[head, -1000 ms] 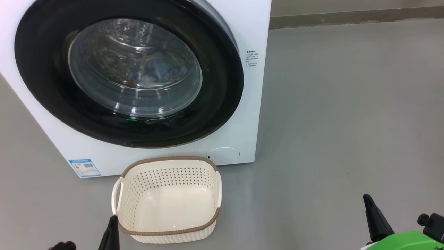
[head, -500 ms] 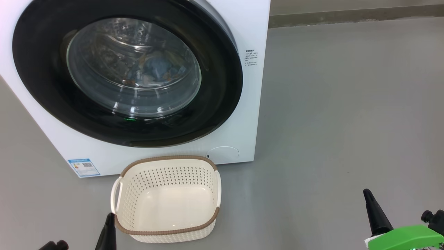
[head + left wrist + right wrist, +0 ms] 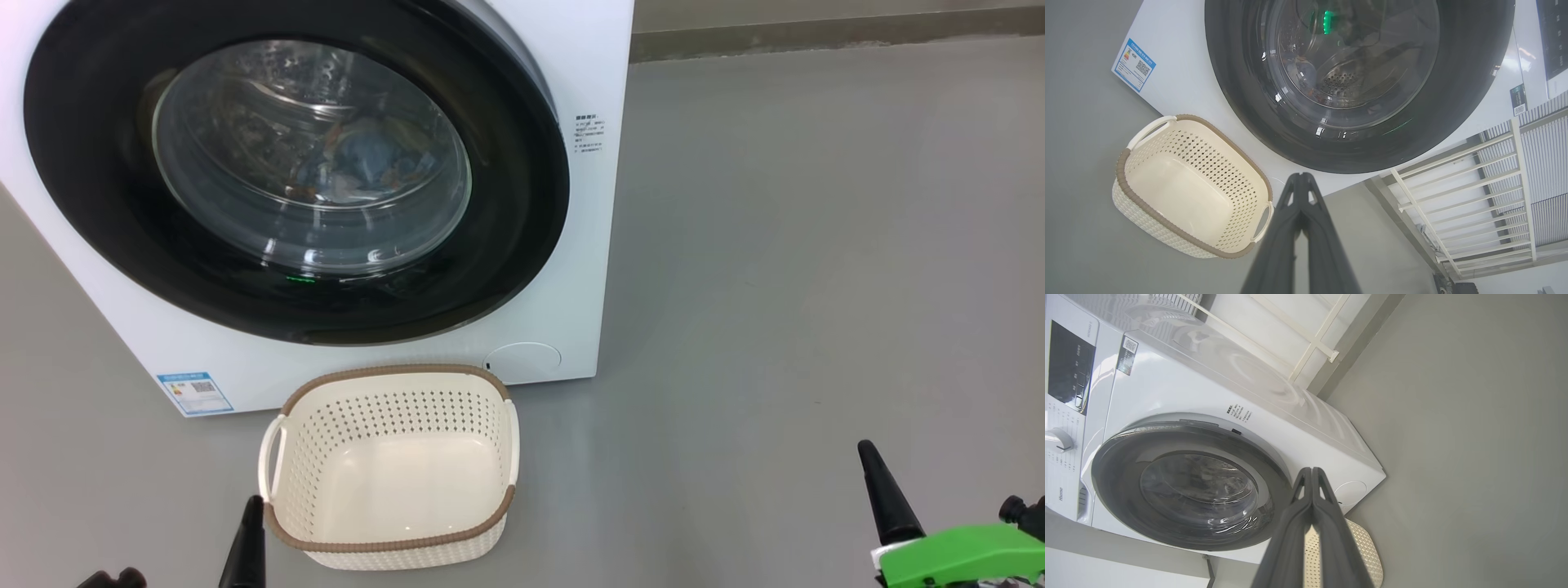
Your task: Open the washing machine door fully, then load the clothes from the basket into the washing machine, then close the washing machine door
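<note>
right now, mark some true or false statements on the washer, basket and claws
1. The cream-white perforated plastic basket holds clothes. False: it is empty.
2. The round glossy black washing machine door is shut. True.
3. Light blue clothes lie in the drum behind the door glass. True.
4. The left claw is open. False: its fingers are pressed together.
5. The right claw grips the basket. False: it is shut, holding nothing.

White washer point(image 3: 589, 73), glossy black round door point(image 3: 510, 192) shut, blue clothes point(image 3: 367, 159) visible through it, empty cream basket point(image 3: 408, 559) upright just in front.
</note>
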{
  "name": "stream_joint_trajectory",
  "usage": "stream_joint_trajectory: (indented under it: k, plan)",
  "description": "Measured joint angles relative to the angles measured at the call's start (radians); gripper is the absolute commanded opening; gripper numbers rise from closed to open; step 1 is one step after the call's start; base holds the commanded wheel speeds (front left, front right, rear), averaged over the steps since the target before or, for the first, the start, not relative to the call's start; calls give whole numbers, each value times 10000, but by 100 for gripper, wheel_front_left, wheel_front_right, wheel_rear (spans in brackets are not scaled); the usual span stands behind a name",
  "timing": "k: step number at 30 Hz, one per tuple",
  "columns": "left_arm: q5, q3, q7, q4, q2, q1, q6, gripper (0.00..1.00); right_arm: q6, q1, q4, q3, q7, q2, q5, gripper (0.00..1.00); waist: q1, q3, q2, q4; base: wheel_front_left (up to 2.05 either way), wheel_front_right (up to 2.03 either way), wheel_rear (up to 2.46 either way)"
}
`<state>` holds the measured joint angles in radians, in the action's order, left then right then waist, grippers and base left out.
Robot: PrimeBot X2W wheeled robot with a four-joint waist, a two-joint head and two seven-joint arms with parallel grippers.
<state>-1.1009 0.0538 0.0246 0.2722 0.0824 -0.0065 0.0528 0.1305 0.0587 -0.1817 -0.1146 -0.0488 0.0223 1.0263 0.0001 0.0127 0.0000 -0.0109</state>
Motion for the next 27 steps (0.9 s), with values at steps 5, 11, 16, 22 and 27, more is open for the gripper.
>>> stream_joint_trajectory:
  k: [5, 11, 16, 22, 27]
  plan:
    - [-433, -121, -88, 0, -27, -17, 8, 0, 0, -181, -48, -19, -44, 12, 456, 0, 0, -12, 0, 8, 0, 0, 0]
    - [-999, -265, -261, -2, -61, -147, 113, 0, 0, -206, -163, -52, -119, 21, 1114, 0, 0, -31, 0, 21, 0, 0, 0]
    - [-1442, -387, -387, -2, -86, -149, 184, 0, 0, -407, -234, -75, -180, 36, 1662, 0, 0, -46, 0, 32, 0, 0, 0]
    - [-1981, -545, -529, -2, -157, -198, 272, 0, 0, -528, -347, -96, -221, 56, 2316, 0, 0, -64, 0, 44, 0, 0, 0]
    - [-2474, -665, -685, -4, -203, -345, 318, 0, -2, -552, -428, -119, -297, 63, 2855, 0, 0, -80, 0, 55, 0, 0, 0]
